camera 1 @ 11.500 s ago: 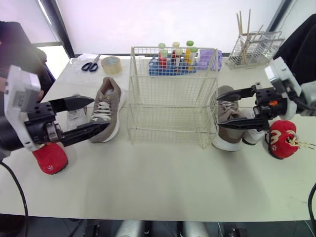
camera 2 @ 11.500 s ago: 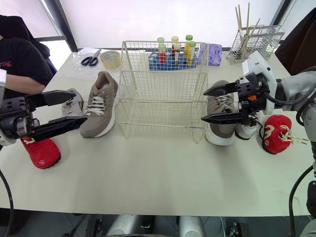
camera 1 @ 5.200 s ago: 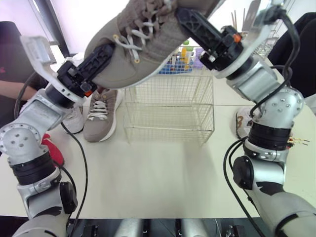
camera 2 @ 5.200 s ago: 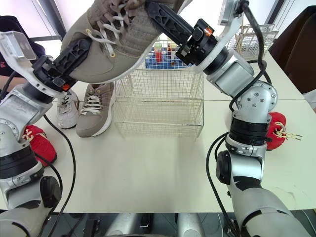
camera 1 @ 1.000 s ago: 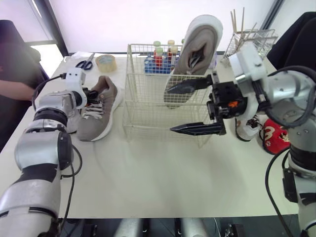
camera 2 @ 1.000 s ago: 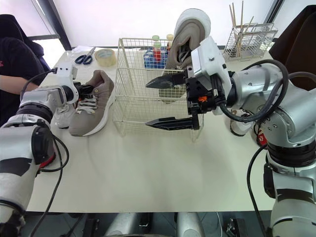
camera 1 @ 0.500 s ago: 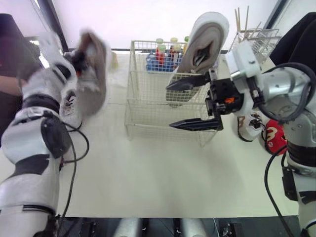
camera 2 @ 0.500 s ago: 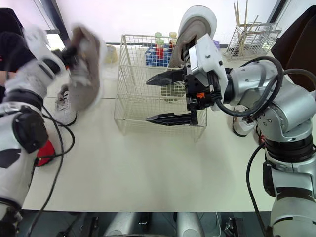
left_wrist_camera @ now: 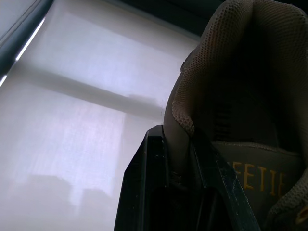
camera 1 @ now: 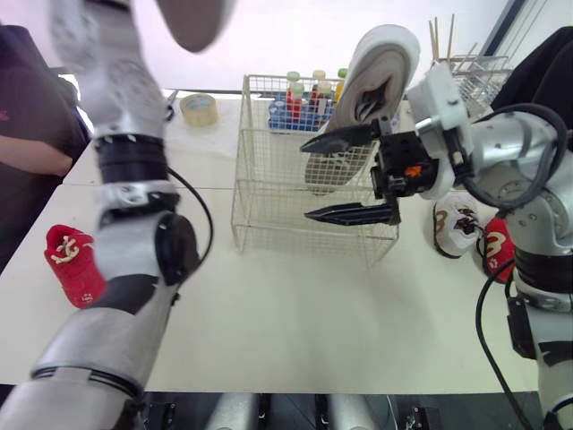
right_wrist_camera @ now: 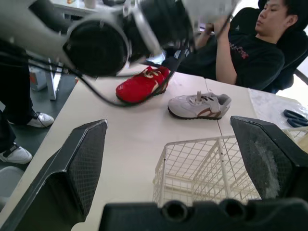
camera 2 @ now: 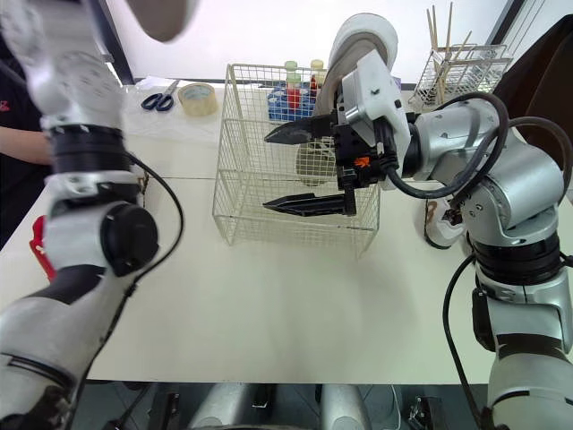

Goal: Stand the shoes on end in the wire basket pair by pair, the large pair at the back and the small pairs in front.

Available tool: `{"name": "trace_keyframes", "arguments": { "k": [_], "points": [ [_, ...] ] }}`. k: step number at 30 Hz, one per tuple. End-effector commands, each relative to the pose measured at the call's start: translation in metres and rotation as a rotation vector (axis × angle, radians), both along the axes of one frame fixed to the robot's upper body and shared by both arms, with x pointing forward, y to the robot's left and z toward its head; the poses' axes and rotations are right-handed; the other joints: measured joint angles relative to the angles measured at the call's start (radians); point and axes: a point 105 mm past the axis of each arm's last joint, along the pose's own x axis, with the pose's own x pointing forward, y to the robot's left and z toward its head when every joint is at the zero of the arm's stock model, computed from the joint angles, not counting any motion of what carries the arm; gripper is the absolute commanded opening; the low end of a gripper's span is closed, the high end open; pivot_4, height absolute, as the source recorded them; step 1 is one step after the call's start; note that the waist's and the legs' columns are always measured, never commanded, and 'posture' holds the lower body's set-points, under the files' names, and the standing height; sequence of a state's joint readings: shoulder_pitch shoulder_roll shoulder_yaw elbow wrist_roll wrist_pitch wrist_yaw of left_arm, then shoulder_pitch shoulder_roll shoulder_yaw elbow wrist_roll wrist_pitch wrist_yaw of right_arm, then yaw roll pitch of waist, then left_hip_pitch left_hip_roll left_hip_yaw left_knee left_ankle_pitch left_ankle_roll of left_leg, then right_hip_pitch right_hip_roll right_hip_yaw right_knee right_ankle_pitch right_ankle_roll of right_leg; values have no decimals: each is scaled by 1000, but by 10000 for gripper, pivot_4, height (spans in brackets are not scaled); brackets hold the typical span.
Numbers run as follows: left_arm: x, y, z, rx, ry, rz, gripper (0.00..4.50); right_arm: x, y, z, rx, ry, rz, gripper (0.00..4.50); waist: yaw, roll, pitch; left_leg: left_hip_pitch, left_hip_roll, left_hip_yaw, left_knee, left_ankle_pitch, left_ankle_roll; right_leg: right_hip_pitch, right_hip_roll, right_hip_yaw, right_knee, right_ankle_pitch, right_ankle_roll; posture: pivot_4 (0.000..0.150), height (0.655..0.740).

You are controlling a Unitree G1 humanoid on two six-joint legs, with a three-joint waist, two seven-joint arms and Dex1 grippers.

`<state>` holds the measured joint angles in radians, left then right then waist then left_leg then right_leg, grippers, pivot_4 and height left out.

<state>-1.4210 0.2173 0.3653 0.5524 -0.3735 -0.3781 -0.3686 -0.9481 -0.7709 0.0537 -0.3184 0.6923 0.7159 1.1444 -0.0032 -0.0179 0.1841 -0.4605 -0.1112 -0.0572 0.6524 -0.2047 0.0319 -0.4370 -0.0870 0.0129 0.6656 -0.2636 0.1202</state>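
Up high, the left gripper (left_wrist_camera: pixel 179 154) pinches the heel of a big tan shoe (camera 1: pixel 192 18) in its jaws. The other big shoe (camera 1: pixel 372 90) stands on end in the wire basket (camera 1: pixel 269 193) — the right gripper (camera 1: pixel 307 181) is by it, jaws wide apart.

Scene bright: daylight enters through the window (camera 1: pixel 295 36) behind the table (camera 1: pixel 269 313), and the pane is blown out to plain white. The table top is evenly lit; shadow under the wire basket (camera 1: pixel 269 179) is faint and soft-edged. The raised large shoe (camera 1: pixel 192 18) is smeared by motion. In the left wrist view it is backlit, its inside near black. In the right wrist view the fingers (right_wrist_camera: pixel 79 163) of the right gripper (right_wrist_camera: pixel 168 122) are sharp — the moving left arm behind them is blurred.
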Motion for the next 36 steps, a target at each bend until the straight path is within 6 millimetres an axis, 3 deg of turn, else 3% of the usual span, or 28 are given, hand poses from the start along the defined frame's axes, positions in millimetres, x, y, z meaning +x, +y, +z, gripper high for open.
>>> {"name": "trace_keyframes", "arguments": {
  "k": [1, 7, 18, 30, 36],
  "points": [
    [-18, -25, 2, 24, -125, 32, 507, -9, -7, 10, 20, -52, -26, 45000, 1, 0, 0, 0, 0, 0, 0, 0, 0, 0, 0, 0, 0, 0, 0, 1500, 7400],
    [-4, -56, -25, 34, -127, 59, 507, -14, -13, 10, 17, -49, -80, 45000, 11, 0, 0, -1, 0, 1, -1, 0, 0, -2, 0, 0, 0, 0, 0, 1500, 7400],
    [13, -81, -63, -5, -84, 98, 507, -25, -20, 12, 8, -38, -155, 45000, 18, 0, 0, -1, 0, 1, 0, 0, 0, -1, 0, 0, -1, 0, 0, 1500, 7400],
    [23, -95, -88, 36, -40, 148, 507, -33, -25, 15, -21, -24, -213, 45000, 20, -1, -1, 0, 0, 1, 0, -1, 2, 1, 0, 0, -1, 0, 0, 1500, 7400],
    [14, -99, -81, 36, -102, 188, 507, -36, -28, 17, -30, -19, -232, 45000, 20, -1, -2, 0, 0, 1, 1, -4, 6, 1, 0, 0, -1, 0, 0, 1500, 7400]
  ]
}}
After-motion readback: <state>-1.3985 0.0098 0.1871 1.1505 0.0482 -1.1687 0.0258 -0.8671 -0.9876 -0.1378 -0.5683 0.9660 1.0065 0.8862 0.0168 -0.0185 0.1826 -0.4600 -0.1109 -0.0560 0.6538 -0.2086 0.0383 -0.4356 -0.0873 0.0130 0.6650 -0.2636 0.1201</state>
